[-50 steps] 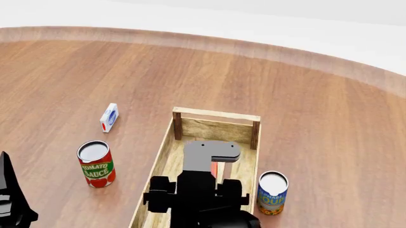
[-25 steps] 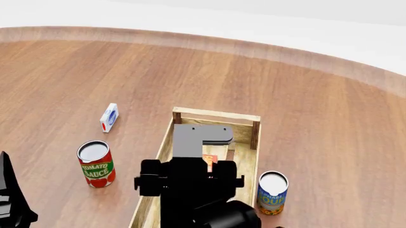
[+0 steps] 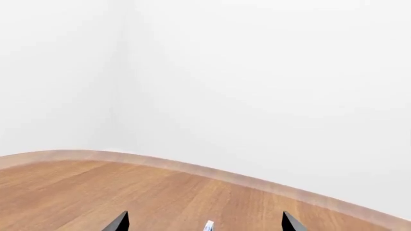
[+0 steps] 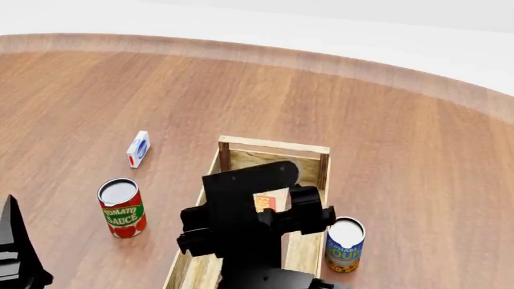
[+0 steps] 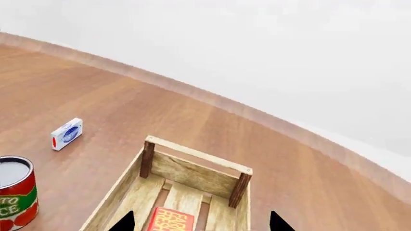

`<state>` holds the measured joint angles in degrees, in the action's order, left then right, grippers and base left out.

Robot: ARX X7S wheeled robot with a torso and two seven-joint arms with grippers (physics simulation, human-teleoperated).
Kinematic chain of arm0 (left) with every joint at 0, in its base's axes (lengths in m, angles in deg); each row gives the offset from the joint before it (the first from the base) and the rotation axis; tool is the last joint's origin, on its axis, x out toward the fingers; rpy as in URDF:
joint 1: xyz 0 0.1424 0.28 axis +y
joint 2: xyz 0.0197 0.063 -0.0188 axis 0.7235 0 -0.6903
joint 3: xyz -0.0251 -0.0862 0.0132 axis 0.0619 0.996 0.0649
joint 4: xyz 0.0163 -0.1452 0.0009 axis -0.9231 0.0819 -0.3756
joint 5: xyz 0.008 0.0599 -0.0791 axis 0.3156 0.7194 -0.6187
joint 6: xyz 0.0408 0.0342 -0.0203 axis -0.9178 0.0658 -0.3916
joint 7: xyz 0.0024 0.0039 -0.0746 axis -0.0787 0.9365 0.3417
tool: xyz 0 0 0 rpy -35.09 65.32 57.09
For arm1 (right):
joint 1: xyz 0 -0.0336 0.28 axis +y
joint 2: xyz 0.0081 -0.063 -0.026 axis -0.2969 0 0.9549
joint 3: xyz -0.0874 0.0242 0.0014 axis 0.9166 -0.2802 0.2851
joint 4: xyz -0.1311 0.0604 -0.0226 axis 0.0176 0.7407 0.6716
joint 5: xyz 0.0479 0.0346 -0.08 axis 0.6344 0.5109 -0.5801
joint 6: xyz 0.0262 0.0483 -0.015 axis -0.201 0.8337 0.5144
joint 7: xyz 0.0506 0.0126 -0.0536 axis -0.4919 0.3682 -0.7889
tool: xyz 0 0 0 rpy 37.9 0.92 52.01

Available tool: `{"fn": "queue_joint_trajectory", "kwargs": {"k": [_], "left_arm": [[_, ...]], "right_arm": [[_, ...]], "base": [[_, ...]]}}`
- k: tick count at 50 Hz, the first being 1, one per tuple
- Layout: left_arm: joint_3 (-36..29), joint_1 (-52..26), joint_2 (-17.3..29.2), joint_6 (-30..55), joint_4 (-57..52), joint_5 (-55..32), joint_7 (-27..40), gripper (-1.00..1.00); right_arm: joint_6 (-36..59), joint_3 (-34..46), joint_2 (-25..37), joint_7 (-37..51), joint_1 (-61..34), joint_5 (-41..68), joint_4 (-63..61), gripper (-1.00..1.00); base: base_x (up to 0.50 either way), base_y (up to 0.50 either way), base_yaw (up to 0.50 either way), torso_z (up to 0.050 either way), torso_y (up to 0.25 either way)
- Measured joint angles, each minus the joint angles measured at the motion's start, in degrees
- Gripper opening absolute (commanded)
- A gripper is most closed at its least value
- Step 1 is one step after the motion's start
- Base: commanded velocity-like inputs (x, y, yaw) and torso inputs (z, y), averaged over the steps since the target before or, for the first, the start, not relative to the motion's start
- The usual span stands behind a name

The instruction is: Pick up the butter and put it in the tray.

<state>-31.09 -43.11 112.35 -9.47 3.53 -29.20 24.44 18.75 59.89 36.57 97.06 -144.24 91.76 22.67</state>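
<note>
- Lying flat on the slatted bottom of the tray (image 4: 274, 146), the butter (image 4: 266, 202) shows in the head view as a small red-orange patch at centre frame, mostly hidden behind the right arm.
- Right wrist view: butter (image 5: 171, 220) at bottom centre, red-orange top with yellow lettering cut by the frame edge, resting on the slats inside the tray (image 5: 196, 154), clear of the far end wall.
- Tray in that view: light wood, two darker corner posts at the far end, low side walls running down to the bottom edge.
- Right gripper (image 5: 200, 222): two dark fingertips poke in at the bottom edge, spread wide apart, one either side of the butter and not touching it; nothing between them.
- Left gripper (image 3: 204, 222): only two dark tips at the bottom edge of the left wrist view, wide apart, nothing held; camera faces the white wall and the curved table edge.
- Left arm is a black shape at the lower-left corner of the head view.
- Tomato sauce can (image 4: 121, 208) upright at lower left of the head view, left of the tray and apart from it.
- Blue-labelled can (image 4: 345, 244) upright at lower right, just beside the tray's right wall.
- Small white-blue box (image 4: 138, 149) at left centre, beyond the tomato can, well apart from the tray.
- All on a round wooden table (image 4: 386, 126).
</note>
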Motion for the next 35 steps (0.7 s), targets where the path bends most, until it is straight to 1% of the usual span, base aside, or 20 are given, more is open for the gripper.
{"fn": "queue_joint_trajectory", "kwargs": {"k": [7, 18, 25, 35], "left_arm": [[-0.91, -0.08, -0.15, -0.06, 0.52, 0.71, -0.13, 1.0], [-2.46, -0.19, -0.45, -0.17, 1.27, 1.84, -0.34, 1.0], [-3.33, -0.28, -0.6, -0.22, 1.61, 2.44, -0.44, 1.0], [-4.04, -0.43, -0.67, -0.34, 2.04, 2.91, -0.53, 1.0]], "right_arm": [[1.31, 3.45, 4.78, 8.44, -1.99, -9.05, -9.08, 1.0], [2.73, 7.11, 10.7, 18.08, -1.73, -19.19, -19.3, 1.0], [4.64, 7.17, 13.5, 22.09, 1.67, -24.98, -24.0, 1.0], [8.04, 4.98, 15.08, 24.46, 9.39, -32.59, -27.47, 1.0]], "base": [[0.0, 0.0, 0.0, 0.0, 0.0], [0.0, 0.0, 0.0, 0.0, 0.0], [0.0, 0.0, 0.0, 0.0, 0.0], [0.0, 0.0, 0.0, 0.0, 0.0]]}}
